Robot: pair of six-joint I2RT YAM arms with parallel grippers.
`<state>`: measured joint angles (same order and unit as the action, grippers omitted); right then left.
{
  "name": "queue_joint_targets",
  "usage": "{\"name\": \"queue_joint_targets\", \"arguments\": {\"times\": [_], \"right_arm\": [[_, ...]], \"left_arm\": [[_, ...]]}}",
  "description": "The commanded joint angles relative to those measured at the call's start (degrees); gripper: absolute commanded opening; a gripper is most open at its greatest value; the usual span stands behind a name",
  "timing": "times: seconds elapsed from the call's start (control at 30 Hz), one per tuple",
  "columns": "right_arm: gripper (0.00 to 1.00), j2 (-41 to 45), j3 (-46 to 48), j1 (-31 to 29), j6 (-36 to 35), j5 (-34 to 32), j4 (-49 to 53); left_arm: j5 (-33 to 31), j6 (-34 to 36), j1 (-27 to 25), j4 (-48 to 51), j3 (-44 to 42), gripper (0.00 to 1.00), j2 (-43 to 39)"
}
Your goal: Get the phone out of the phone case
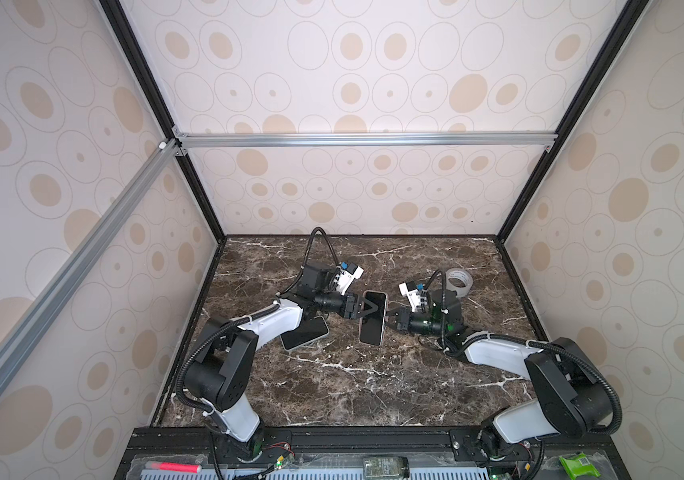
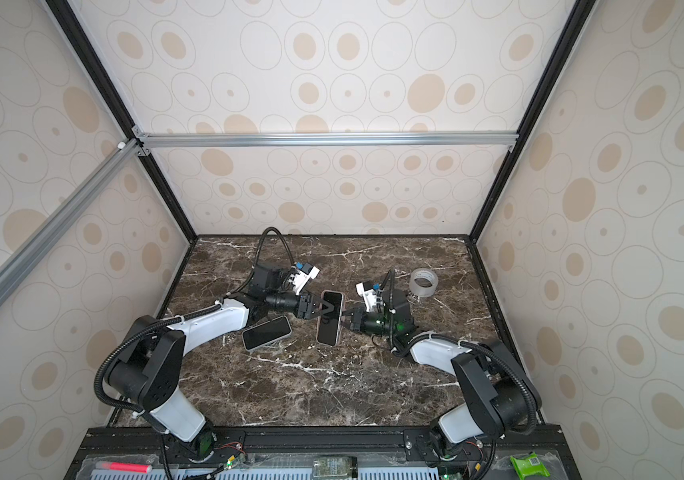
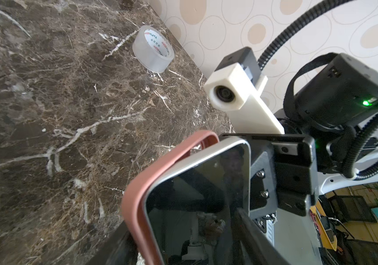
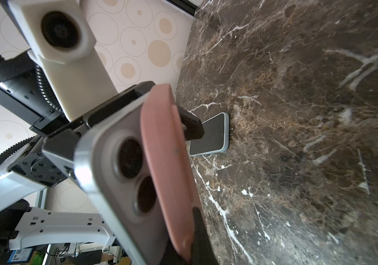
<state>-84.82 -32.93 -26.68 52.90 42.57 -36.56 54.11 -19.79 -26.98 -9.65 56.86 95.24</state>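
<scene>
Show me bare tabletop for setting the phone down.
Free: the wide front strip of the table along its near edge, and the back strip along the wall up to the tape roll. Crowded: mid-table, where left gripper and right gripper meet at the cased phone, with a second phone beside.

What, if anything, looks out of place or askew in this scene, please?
The pink case sits askew: it is peeled away from the camera corner of the phone, which is up off the table, so bare silver back and both lenses show. A second phone lies flat nearby and looks ordinary.
</scene>
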Motion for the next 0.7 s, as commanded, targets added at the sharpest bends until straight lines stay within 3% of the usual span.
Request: {"name": "queue_joint_targets", "arguments": {"times": [0.0, 0.67], "right_arm": [[0.0, -2.0, 0.6, -0.3, 1.8, -0.7, -5.4], [0.0, -14.4, 3.7, 1.1, 5.3, 1.5, -20.1]], "left_arm": [[0.0, -1.3, -0.3, -3.6, -0.6, 0.63, -0.8], [-2.2, -1.3, -0.4, -7.8, -5.0, 0.64, 3.4]]}}
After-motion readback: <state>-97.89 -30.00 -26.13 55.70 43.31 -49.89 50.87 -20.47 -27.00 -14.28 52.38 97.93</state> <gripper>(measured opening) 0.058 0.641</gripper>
